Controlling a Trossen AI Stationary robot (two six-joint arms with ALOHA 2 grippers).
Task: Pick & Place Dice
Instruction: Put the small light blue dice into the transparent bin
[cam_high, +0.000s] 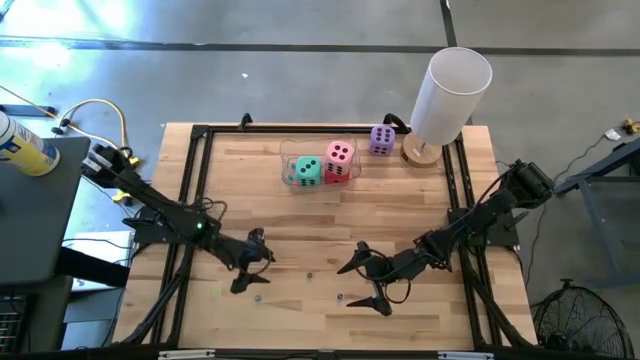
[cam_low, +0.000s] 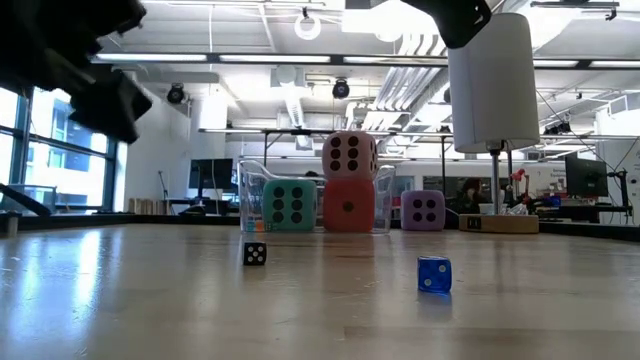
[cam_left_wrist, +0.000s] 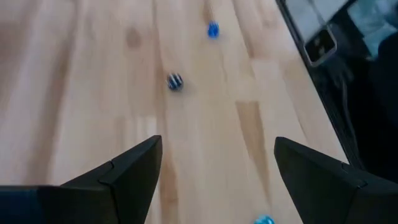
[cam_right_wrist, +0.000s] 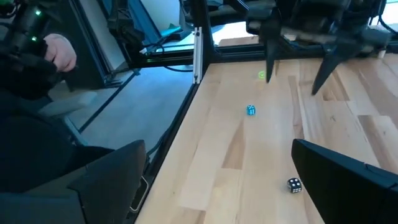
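Near the table's far edge, the teal die (cam_high: 306, 172) and the red die (cam_high: 338, 176) sit inside a clear container (cam_high: 291, 160). The pink die (cam_high: 340, 153) rests on top of the red die. The purple die (cam_high: 382, 140) stands on the wood to the container's right. In the low view the teal die (cam_low: 290, 205), red die (cam_low: 349, 208), pink die (cam_low: 349, 155) and purple die (cam_low: 422, 210) line up. My left gripper (cam_high: 253, 264) and right gripper (cam_high: 350, 286) hover open over the near half of the table, far from the large dice.
A tall white cylinder (cam_high: 450, 92) on a wooden base stands right of the purple die. Small dice lie on the near table: a black one (cam_low: 255, 254), a blue one (cam_low: 434, 274) and others (cam_left_wrist: 175, 81). A black frame (cam_high: 200, 135) borders the table. A person's hand (cam_right_wrist: 60, 51) shows beyond the table edge.
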